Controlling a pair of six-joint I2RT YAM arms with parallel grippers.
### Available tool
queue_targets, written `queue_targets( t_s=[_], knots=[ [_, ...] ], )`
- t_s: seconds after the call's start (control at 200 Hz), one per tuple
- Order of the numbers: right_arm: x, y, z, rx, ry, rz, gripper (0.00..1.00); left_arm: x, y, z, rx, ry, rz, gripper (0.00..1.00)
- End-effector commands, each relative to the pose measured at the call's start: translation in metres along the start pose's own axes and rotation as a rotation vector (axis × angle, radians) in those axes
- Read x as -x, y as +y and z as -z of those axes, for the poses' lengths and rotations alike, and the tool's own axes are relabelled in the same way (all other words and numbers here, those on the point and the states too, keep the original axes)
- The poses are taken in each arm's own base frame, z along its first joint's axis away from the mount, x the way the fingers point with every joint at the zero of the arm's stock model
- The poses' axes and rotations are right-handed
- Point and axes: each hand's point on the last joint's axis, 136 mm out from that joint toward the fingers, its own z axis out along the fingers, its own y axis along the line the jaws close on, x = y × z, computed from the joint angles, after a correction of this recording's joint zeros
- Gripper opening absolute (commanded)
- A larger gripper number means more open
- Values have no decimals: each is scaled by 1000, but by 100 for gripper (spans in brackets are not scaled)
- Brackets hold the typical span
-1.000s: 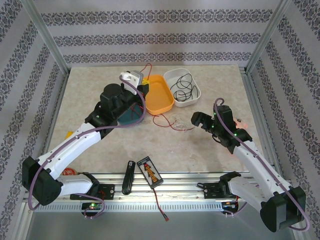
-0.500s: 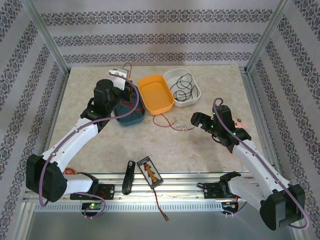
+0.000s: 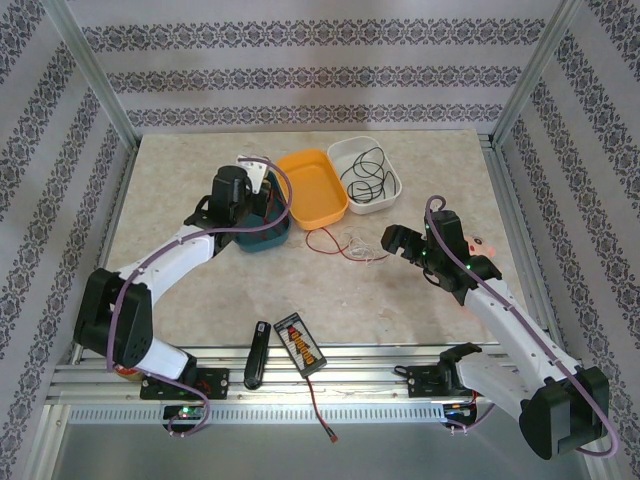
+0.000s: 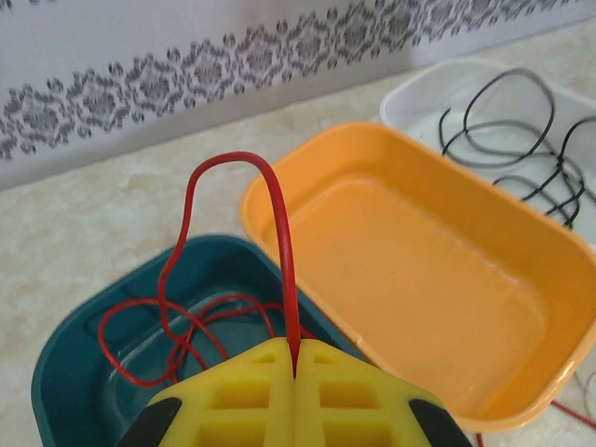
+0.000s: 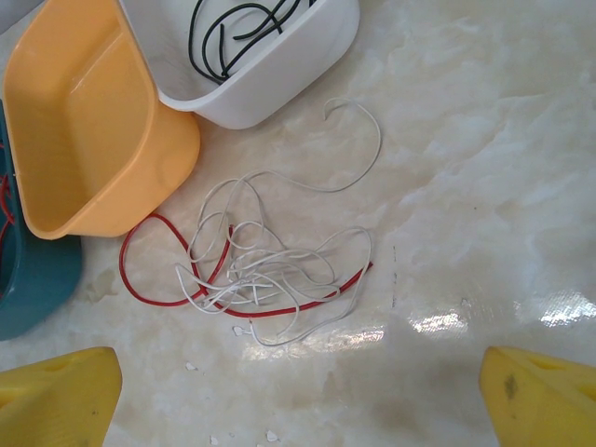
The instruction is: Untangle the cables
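Swinging back from the orange tray point(image 3: 312, 188) within the last second, the left tool point(image 3: 262, 182) now hangs over the teal tray point(image 3: 262, 236) in the overhead view. The right tool point(image 3: 395, 240) has not stirred, its jaws spread wide and holding nothing. The pale cable point(image 3: 366, 250) lies on the desk point(image 3: 400, 300) just ahead of it. The black cable point(image 3: 365, 172) is coiled in the white tray point(image 3: 392, 185), well beyond that tool. Markings on the black orange-striped device point(image 3: 300, 342) are too small to read, and no brand shows anywhere.

From the left wrist, the tool is clenched on the red cable point(image 4: 284, 261). It arches up ahead of the fingertips and drops into loops in the teal tray directly below. The orange tray sits empty ahead and to the right.

From the right wrist, the pale cable is snarled with a red strand on the desk, ahead of and between the open tips. Red appears to be getting a tray of its own, and the pale knot is the work left.
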Motion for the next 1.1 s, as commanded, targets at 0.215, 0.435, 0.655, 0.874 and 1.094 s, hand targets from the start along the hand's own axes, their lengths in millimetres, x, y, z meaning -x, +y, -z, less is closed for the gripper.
queue_targets(
  t_s=[0.215,0.435,0.655,0.874,1.094],
  knots=[
    [-2,-4,2,-15,-6,-15,98,-67,15,-34,88,273,10,0],
    [-2,-5,6,-20,-14,-15,98,-85,8,-50,71,340,73,0],
    [-1,-8,8,-31,-23,-15,98,-99,-6,-49,14,399,119,9],
    [-2,-7,7,-26,-18,-14,98,-96,-10,-41,2,392,148,36],
    [-2,-9,9,-33,-23,-19,98,-85,-5,-30,24,365,157,41]
  ],
)
